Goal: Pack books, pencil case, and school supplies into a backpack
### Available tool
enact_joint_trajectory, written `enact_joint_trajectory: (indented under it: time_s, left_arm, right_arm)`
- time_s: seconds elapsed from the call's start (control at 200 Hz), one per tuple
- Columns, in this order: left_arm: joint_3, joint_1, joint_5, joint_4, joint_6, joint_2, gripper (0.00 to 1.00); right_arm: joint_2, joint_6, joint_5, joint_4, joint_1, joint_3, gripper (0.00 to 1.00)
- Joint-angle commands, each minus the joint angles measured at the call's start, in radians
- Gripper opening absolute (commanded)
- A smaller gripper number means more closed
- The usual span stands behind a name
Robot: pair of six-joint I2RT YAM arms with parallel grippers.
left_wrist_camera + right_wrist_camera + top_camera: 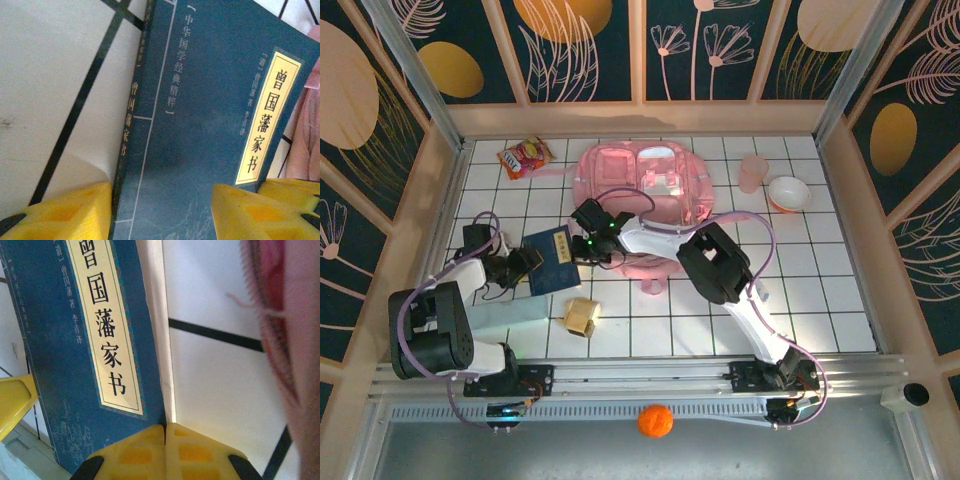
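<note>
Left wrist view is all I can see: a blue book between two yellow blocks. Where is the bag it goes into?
Observer: In the top view the pink backpack lies just up and right of the book.
Operator: Is the other arm doing anything?
Observer: The right gripper is shut at the book's page edge; whether it pinches the cover I cannot tell.
Operator: Anything else waiting nearby?
Observer: A small tan box sits just below the book in the top view.
</note>
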Motion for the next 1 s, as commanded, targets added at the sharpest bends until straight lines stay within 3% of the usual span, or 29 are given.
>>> enact_joint_trajectory:
  time_s: [0.0,0.18,0.586,0.996]
  left_arm:
    - [0.007,-0.049,0.182,0.024,-0.061,-0.05,0.52]
    - [0.012,-0.049,0.239,0.051,-0.096,-0.12,0.51]
    - [-0.075,-0.063,0.334,0.174,-0.133,-0.069,0.5]
    - [-0.105,-0.084,0.291,0.165,-0.147,-0.118,0.48]
  right_arm:
    - [0.045,-0.004,-0.007,-0.017,0.012,-0.012,0.04]
    - [0.043,0.002,-0.023,0.005,0.012,-0.019,0.03]
    - [0.034,0.019,-0.039,0.051,0.012,-0.031,0.03]
    - [-0.012,0.041,-0.03,0.108,0.009,-0.071,0.03]
